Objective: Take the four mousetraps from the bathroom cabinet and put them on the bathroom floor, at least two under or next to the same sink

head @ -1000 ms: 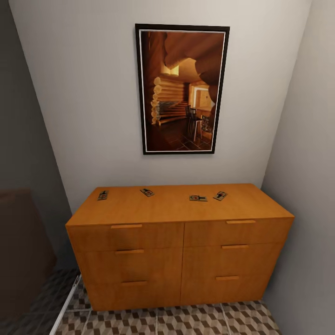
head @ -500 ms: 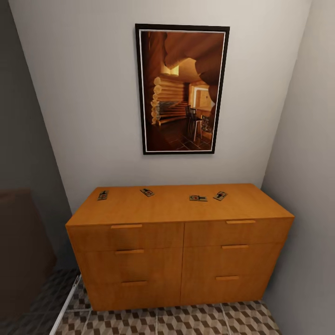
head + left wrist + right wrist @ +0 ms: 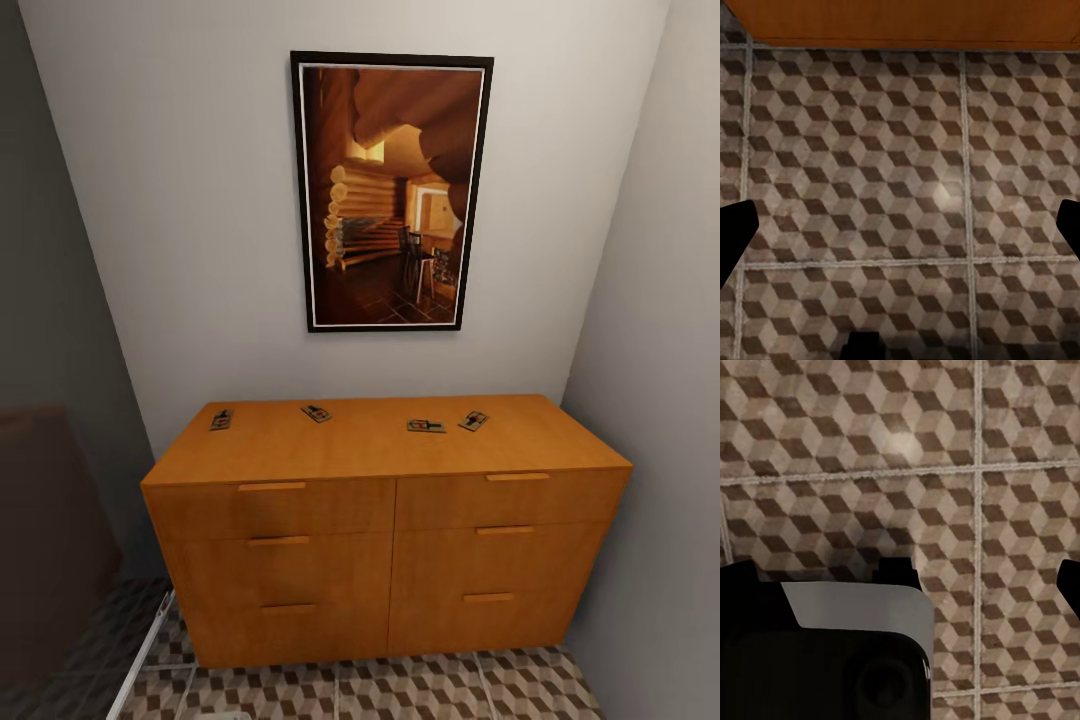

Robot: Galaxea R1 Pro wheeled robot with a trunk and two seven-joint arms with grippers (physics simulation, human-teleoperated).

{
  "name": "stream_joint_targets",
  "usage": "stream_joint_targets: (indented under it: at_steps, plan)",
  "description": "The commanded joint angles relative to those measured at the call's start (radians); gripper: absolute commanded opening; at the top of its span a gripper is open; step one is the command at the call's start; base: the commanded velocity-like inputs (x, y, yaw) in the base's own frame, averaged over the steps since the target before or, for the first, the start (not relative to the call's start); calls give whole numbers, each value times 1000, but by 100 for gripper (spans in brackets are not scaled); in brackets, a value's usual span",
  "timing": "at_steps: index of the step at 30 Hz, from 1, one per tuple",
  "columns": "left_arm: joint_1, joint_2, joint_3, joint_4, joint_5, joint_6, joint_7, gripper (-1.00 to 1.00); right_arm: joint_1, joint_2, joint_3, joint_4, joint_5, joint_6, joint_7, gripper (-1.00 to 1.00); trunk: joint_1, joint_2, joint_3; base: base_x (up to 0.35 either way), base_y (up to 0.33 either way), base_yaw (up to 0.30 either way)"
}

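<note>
Your left gripper (image 3: 900, 225) is hanging spread wide with nothing in it, its dark fingertips (image 3: 735, 229) showing at the two edges of the left wrist view, and it is pointing down at the cube-patterned floor (image 3: 870, 150) just in front of the cabinet's base (image 3: 907, 19). Your right gripper (image 3: 907, 577) is likewise released and empty, aimed at the same tiles, with part of the robot's own dark and pale body sitting beside it in the right wrist view. Both arms look parked low, probably to keep them out of the way while you are facing the cabinet.

Going left to right across the cabinet (image 3: 385, 540) top in the head view, you are looking at four traps lying flat toward the back edge: the first trap (image 3: 221, 419) near the left end, the second (image 3: 316, 412) well apart from it, then the third (image 3: 426, 426) and the fourth (image 3: 474, 420) close together toward the right. They are sitting on the surface rather than in a drawer, so the drawers, all closed, likely need no opening. A framed picture (image 3: 391, 190) is hanging on the wall above.

None of the traps is on the floor yet, so you are at the very start; raising an arm to the nearest trap seems the next job.
</note>
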Motion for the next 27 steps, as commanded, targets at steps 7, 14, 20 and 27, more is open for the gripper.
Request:
stream_joint_targets:
  at_steps: [7, 14, 20, 27]
  plan:
    - [0, 0, 2, -14, -11, 12, 1, 100, 0, -1, -2, -6, 1, 6, -2, 100, 0, -1, -1, 0, 0, 0]
    - [0, 0, 2, -68, -38, 36, 1, 100, 0, -2, -4, -42, -1, 13, -2, 100, 0, -1, -1, 0, 0, 0]
    - [0, -2, 2, -151, -59, 92, 1, 100, 0, -19, -7, -104, -2, 18, -2, 100, 0, -1, -1, 0, 0, 0]
    - [0, -6, 2, -315, -70, 180, 1, 100, 0, -45, -10, -271, -2, 80, -3, 100, 0, -1, -1, 0, 0, 0]
